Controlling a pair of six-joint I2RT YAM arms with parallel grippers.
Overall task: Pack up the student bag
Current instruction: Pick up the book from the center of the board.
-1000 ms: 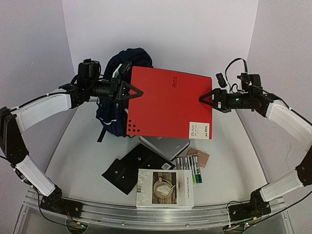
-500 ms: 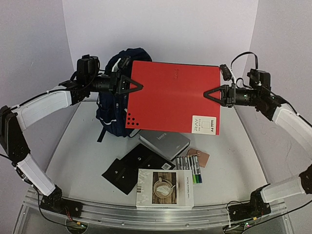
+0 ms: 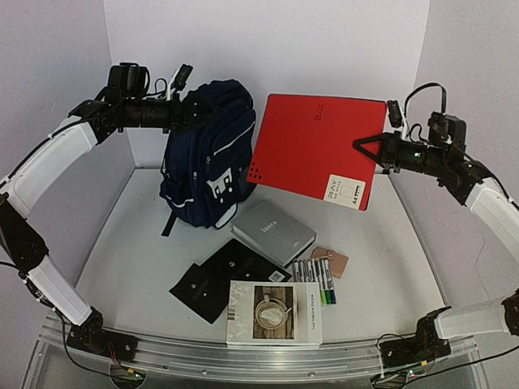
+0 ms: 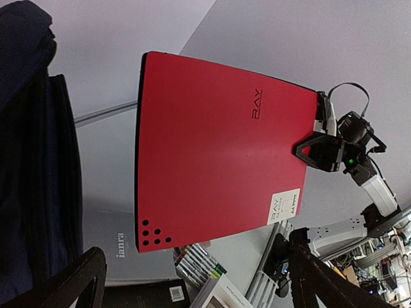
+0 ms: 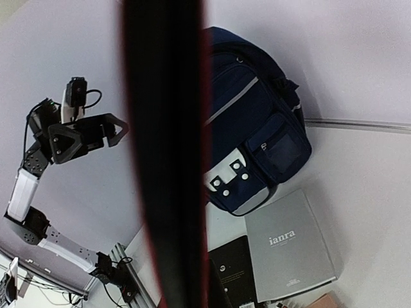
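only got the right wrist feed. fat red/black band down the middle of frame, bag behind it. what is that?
Observer: A red folder, edge-on to your camera. The right gripper is shut on its right edge and holds it up beside the student bag.
Operator: left arm on it too?
Observer: No. In the left wrist view the left gripper is open, its fingers wide and well clear of the folder's left edge.
Operator: what else is on the table by the grey box?
Observer: Nearer the arms than the grey box lie a black pouch, a row of markers and a white box.
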